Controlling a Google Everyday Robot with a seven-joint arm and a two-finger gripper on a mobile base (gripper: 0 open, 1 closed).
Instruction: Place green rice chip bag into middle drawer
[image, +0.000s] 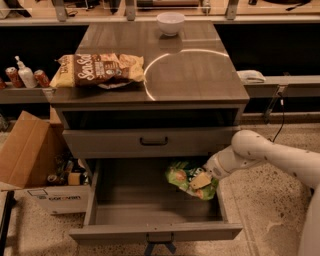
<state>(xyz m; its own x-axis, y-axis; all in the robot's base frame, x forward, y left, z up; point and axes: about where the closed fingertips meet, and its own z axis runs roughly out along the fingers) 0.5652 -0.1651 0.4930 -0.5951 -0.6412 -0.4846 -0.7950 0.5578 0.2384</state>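
On the far left a cardboard box (27, 150) sits on the floor, well clear of my work. On the cabinet top (200, 80) lies the brown bag (97, 70), which is not mine to move, with a white bowl (170, 22) at the back edge.

Below the shut upper drawer front (150, 142), the drawer (150, 231) is pulled wide open, its grey floor bare across the left and middle. The green bag (181, 177) is inside its outline, at the right rear, close to the right wall. I cannot tell whether it rests on the floor or hangs just above it.

My claw (202, 181) is at the bag's right end, reaching in from the right over the drawer's side wall. The crinkled bag hides it, so I cannot tell whether it is clamped or let go.

The bag's long axis runs left to right, dipping slightly toward me, and it spreads leftward from my claw. I judge the exit is back to the right and up, over the wall.
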